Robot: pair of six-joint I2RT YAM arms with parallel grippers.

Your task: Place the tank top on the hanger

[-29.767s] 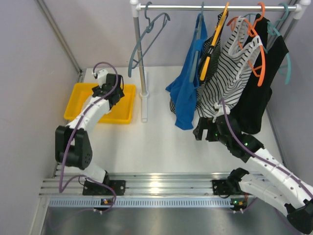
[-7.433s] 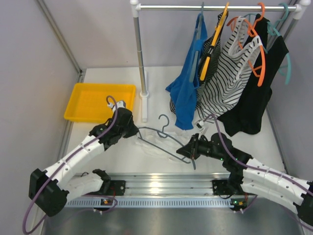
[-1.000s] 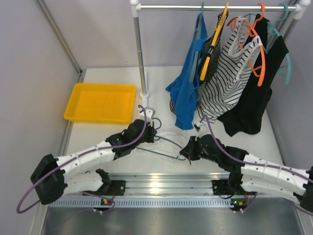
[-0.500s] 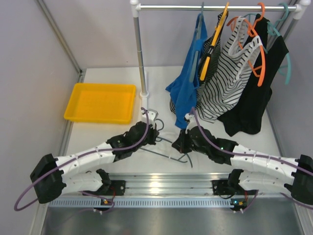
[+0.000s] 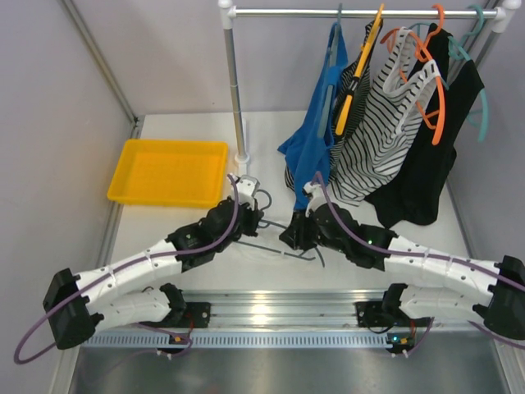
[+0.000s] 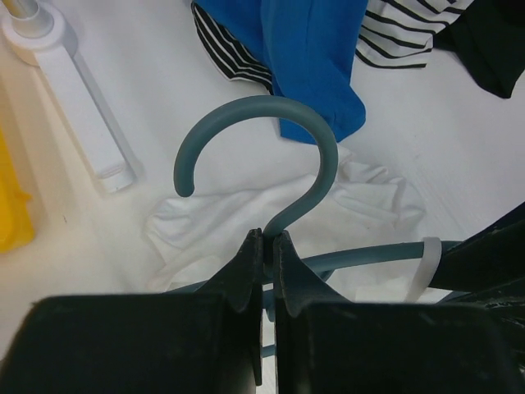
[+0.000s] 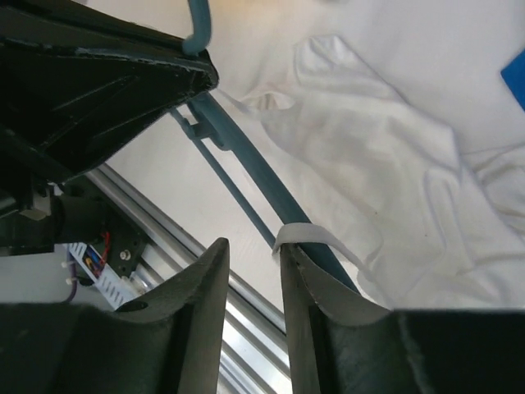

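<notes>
Arms meet in the middle of the table (image 5: 271, 148) when we look from the top. The left claw (image 5: 248, 215) and the right claw (image 5: 294, 235) are close together, low over the hanger (image 5: 297, 254). We cannot see the white cloth well from up here.

From the left wrist, we see the left claw (image 6: 268, 246) clenched tight on the neck of the hanger (image 6: 316, 148), just under its hook. The tank top (image 6: 369, 205) lies crumpled on the table behind the hook, near the hem of the blue top (image 6: 320, 49).

From the right wrist, the fingers of the right claw (image 7: 250, 271) stand a little apart, with nothing between them. Just beside one finger, a white strap (image 7: 308, 234) is looped over one arm of the hanger (image 7: 246, 156). The rest of the tank top (image 7: 385, 164) lies rumpled on the table.

So we think one strap is on. The other strap has to go over the other arm, and we cannot see that side.
</notes>
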